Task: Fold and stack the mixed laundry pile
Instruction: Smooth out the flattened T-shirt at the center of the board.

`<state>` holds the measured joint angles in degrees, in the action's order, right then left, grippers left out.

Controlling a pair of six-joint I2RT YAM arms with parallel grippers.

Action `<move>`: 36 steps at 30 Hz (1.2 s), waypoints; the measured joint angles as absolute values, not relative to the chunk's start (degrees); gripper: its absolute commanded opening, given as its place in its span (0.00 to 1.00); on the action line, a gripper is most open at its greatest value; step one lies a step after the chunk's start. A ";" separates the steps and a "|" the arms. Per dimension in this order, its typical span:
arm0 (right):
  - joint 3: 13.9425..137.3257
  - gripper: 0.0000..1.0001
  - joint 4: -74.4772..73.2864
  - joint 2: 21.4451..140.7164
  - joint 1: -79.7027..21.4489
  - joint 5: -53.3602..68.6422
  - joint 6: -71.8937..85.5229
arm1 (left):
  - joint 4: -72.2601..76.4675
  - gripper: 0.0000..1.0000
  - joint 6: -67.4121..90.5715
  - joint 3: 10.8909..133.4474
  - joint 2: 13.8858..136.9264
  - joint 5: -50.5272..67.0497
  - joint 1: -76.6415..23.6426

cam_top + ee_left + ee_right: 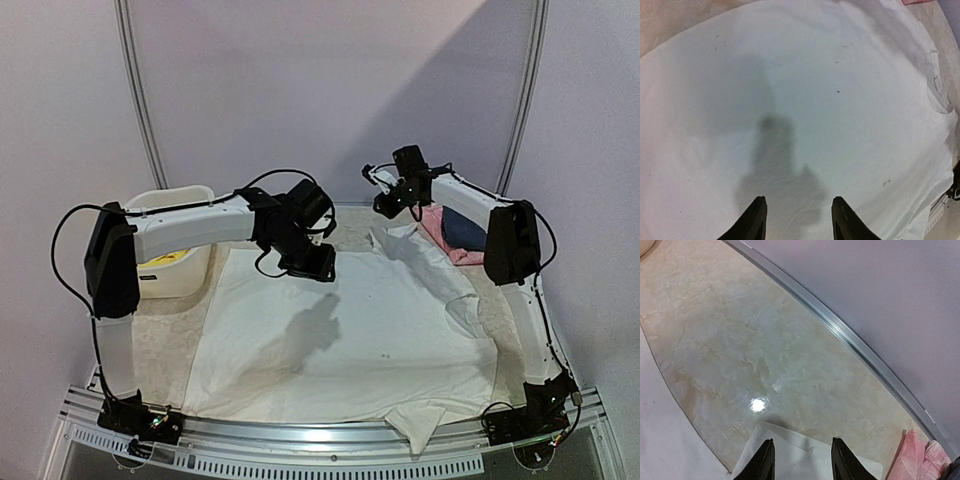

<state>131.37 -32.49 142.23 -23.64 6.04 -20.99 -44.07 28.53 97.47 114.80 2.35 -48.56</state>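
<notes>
White cotton first: the T-shirt (340,330) lies spread flat over the table (160,335), with one sleeve drooping past the near rail. Further in, my left gripper (798,201) hangs over the shirt's far left part, jaws apart with nothing between them. Beyond that, the right gripper (803,441) sits above the shirt's rumpled far right corner. Its jaws are parted too, with cloth under the tips but not pinched. Far left, the yellow shorts (165,258) lie in the white basket (186,276). Far right, I see pink and dark blue garments (450,232).
</notes>
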 measured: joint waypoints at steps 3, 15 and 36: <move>131.41 0.46 -30.81 142.91 -24.58 5.96 -20.73 | -44.12 0.45 28.86 97.34 114.76 2.33 -48.60; 132.22 0.37 -32.12 142.96 -17.26 6.17 -19.31 | -44.18 0.45 28.99 95.77 114.72 2.26 -48.75; 136.66 0.35 -39.99 152.24 -14.90 3.27 -27.59 | -44.18 0.46 30.11 93.76 113.19 2.39 -49.63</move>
<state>136.66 -39.99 152.24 -14.90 3.27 -27.59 -44.18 30.11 93.76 113.19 2.39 -49.63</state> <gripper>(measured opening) 0.354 0.457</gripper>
